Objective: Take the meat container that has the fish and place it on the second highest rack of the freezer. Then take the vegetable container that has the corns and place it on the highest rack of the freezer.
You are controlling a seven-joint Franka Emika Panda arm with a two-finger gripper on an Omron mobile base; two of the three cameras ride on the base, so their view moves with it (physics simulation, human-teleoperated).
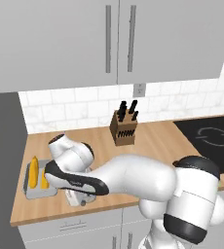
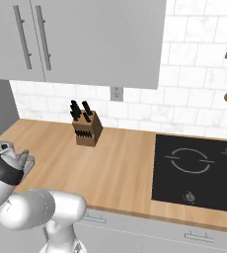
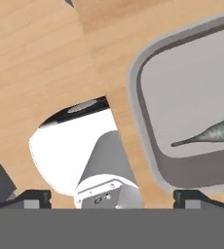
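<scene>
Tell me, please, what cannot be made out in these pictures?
- Fish, hand view: only its tail end shows; the right edge cuts off the rest.
- Fish tray, hand view: cut off by the right edge.
- Corn tray, left base view: its right part is hidden behind the arm.
- Freezer, left base view: racks unseen.

No readable text, label, brand, number or sign can be made out on anything in these views.
</scene>
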